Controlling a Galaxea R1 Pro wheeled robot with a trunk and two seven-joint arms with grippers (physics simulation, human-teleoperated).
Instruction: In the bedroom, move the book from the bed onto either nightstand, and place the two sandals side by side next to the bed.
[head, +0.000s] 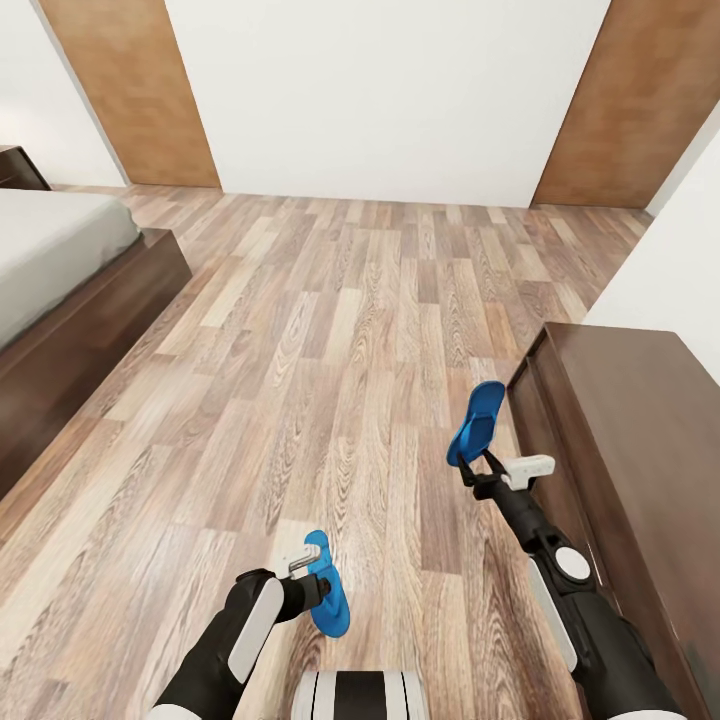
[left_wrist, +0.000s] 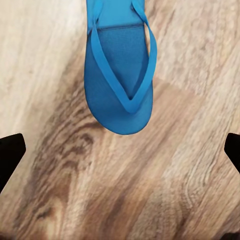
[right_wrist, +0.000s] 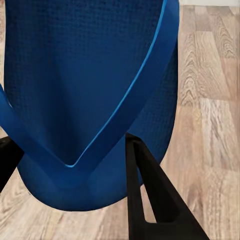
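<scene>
Left arm bent low, left gripper (head: 318, 578) open and empty above a blue sandal (head: 330, 592) lying on the plank floor (head: 330, 330). Right arm stretched forward, right gripper (head: 478, 462) closed on the second sandal (head: 477, 420), sole upright past the fingers (right_wrist: 150, 200). Bed (head: 60, 290) well left of both; brown cabinet (head: 630, 440) just right.

White walls (head: 385, 90), wood-plank floor (head: 330, 350), brown doors (head: 130, 95).
</scene>
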